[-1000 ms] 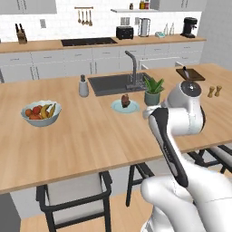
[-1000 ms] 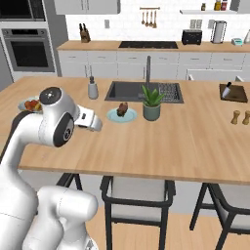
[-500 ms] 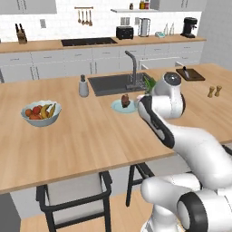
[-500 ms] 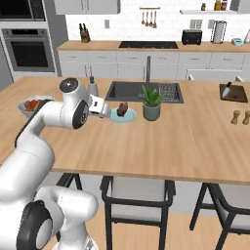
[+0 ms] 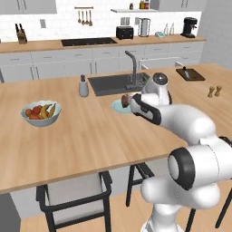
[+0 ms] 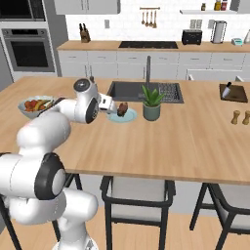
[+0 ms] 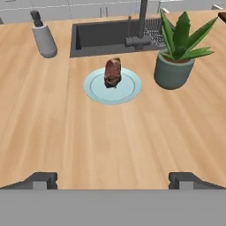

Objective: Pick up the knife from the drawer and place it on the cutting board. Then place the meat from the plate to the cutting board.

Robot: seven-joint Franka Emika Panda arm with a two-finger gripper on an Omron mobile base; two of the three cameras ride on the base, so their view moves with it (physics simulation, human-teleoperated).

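The meat [image 7: 112, 72] is a reddish-brown chunk on the pale blue plate [image 7: 102, 90], just in front of the sink. My gripper [image 7: 113, 179] hangs open a short way back from the plate and looks down at it, with nothing between its dark fingertips [image 7: 42, 180]. From the sides, the gripper [image 6: 113, 107] sits right beside the meat [image 6: 122, 108] and plate [image 6: 126, 117]. The dark cutting board [image 5: 190, 74] lies far right on the counter with the knife [image 5: 185, 70] on it. The drawer is out of view.
A potted plant [image 7: 176, 53] stands close to the right of the plate. A grey soap dispenser [image 7: 44, 37] stands left of the sink [image 7: 99, 37], and the faucet [image 7: 141, 24] is behind the plate. A fruit bowl [image 5: 41, 112] and two shakers [image 6: 240, 117] are further off.
The arm has reached forward over the counter to the plate. The hand now hangs over the counter by the meat, still open.
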